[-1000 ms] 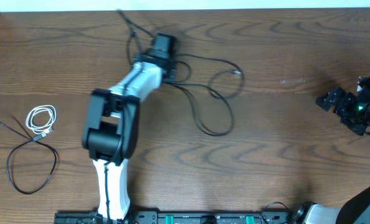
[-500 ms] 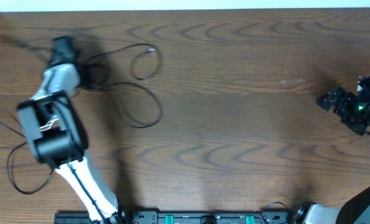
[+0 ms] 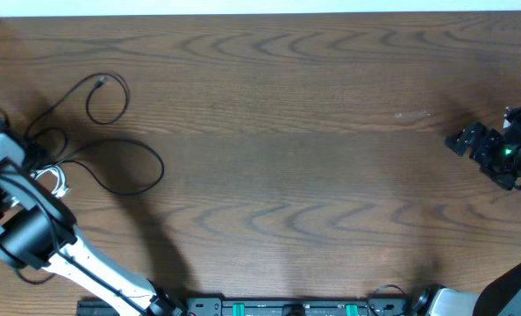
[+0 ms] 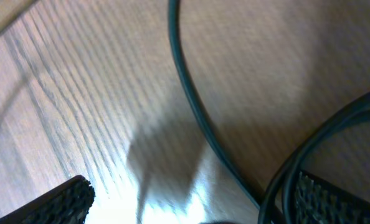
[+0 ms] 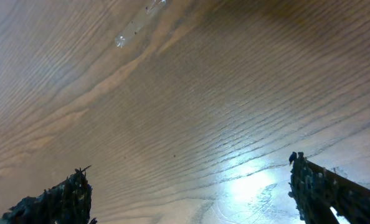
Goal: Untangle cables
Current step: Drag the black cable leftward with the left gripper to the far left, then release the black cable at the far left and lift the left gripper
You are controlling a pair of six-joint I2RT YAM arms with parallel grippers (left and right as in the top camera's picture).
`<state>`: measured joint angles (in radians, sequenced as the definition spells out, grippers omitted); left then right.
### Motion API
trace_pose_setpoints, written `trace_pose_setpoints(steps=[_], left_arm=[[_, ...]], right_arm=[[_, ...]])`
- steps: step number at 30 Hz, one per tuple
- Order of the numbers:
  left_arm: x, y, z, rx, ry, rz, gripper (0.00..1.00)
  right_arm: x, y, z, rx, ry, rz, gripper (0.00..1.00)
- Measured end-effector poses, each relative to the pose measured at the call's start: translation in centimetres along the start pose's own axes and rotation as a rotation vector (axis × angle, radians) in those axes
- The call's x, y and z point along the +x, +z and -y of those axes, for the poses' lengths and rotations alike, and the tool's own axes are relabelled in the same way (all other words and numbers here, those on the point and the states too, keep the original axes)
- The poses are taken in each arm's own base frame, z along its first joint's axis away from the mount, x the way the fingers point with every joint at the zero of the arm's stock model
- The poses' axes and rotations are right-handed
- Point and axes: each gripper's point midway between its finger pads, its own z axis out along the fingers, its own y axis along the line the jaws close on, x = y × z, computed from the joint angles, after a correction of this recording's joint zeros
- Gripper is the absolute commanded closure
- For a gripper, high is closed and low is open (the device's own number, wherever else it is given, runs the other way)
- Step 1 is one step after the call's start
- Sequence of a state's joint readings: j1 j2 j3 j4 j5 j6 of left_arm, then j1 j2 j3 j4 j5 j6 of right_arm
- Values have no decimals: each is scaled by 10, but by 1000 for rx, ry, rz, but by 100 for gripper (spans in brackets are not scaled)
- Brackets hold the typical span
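- Wood tabletop [image 3: 313, 175], brown grain; mid and right parts carry no cords. No containers (bin, tray, box) in any view, so nothing to log there.
- L arm [image 3: 32, 233] reaches from front edge up along left edge; partly cut off by frame.
- Black cable [image 3: 161, 167]: lies nr left edge, toward back-left corner. Two loose loops, strand crossing itself betw. them. Small plug end [image 3: 100, 82] sits at top of the back loop.
- White cord [image 3: 57, 180]: small coil at left edge, just beside L arm, partly hidden. Touching the black one or not: can't tell.
- L gripper [image 4: 191, 190]: jaws wide apart, low over table. Black strands run betw. the pads, one close to a pad; nothing pinched as far as wrist view shows.
- R gripper [image 5: 189, 174]: by right edge, jaws wide apart, bare wood beneath, holds nothing, well apart from all cords.
- Step (judgement): black cable being laid out on left side, next to the other cords. Next calls for lifting L gripper straight up w/o snagging the strand by the pad, then drawing out the plug end to open the crossed loops.
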<state>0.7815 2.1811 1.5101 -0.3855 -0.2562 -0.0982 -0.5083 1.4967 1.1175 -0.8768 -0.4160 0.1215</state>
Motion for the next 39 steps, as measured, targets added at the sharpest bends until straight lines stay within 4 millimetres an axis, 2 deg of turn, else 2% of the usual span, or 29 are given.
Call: trace_pose_setpoints(steps=[4,8,14,16,18,20,21,23,26,30,33,38,39], left_arm=[[-1,2,0,42,-21,-4,0],[-5,0,10,59,-13,21,0],[-2,-18,45,118,81,58,1],[-9,-43,63,155,143,109,0],[-24,-75,75,189,180,185,1],[-45,-121,84,226,201,292,1],[-59,-163,89,265,216,378,1],[-66,-210,98,331,243,455,0],[-44,-267,115,452,326,469,0],[13,-314,145,597,478,390,0],[51,-334,164,662,578,335,0],[121,-363,191,741,766,237,0],[127,-366,194,748,787,231,1]], right_arm=[[0,0,0,0,0,1,1],[0,0,0,0,-1,2,1],[-1,0,0,0,-1,2,1],[-1,0,0,0,-1,3,1],[-1,0,0,-1,-2,5,1],[-2,0,0,-1,-3,7,1],[-2,0,0,-1,-4,9,1],[-3,0,0,-1,-4,10,1],[-3,0,0,-1,-6,12,1],[-6,0,-2,-8,-37,24,1],[-7,0,-8,-45,-93,30,1],[-11,-2,-40,-196,-286,62,1],[-10,-1,-44,-208,-309,62,1]])
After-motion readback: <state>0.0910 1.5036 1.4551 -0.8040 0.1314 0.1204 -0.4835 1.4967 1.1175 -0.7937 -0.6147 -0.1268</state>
